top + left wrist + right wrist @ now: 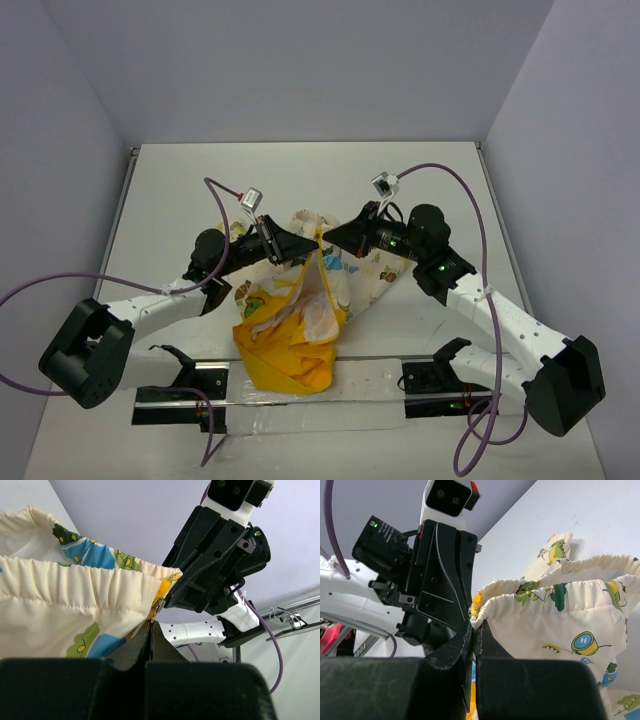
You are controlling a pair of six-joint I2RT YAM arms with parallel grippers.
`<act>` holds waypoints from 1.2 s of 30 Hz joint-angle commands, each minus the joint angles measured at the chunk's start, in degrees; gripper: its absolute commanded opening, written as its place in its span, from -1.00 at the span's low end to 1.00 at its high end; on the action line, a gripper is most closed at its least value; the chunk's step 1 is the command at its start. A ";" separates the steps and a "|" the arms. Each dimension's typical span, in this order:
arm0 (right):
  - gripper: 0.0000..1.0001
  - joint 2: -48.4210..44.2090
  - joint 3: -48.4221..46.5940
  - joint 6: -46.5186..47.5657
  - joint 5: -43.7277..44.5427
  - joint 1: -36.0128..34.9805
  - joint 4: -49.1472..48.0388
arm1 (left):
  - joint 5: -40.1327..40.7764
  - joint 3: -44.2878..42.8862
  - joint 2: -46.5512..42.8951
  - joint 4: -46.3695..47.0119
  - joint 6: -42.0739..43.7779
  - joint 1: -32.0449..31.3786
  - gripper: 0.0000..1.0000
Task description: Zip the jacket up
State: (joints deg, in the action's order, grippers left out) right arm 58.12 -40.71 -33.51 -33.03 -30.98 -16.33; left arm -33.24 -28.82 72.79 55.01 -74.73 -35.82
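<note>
White table (300,170) bears pinched jacket (285,350).

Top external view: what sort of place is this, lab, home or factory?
Most likely a lab robot test cell. A white table is boxed in by plain pale walls, and a left arm and right arm mounted at its near edge work on one jacket.

my left arm (150,305) stretched high toward centre, right arm (500,320) mirroring it, left gripper (308,243) and right gripper (332,234) nearly tip to tip, both clamped on the jacket (290,355)
</note>
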 commanded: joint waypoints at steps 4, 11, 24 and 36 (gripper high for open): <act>-1.00 -0.85 -3.35 0.17 8.95 0.13 -9.20 | 0.07 1.20 -0.76 -2.73 0.85 -1.27 -1.00; -1.00 0.24 -7.81 2.57 16.15 0.48 -7.05 | 0.81 1.84 -1.60 -4.66 0.37 -2.59 -1.00; -1.00 6.98 -24.29 5.77 30.96 3.41 2.02 | 3.19 5.41 -6.10 -16.36 4.11 -3.91 -1.00; -1.00 16.56 -41.25 6.53 35.94 9.95 5.78 | 8.92 13.74 -25.38 -36.38 1.57 -8.02 -1.00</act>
State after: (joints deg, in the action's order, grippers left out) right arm 73.63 -74.72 -27.57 -3.89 -24.18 -2.06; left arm -24.54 -18.52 53.55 29.98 -71.86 -41.28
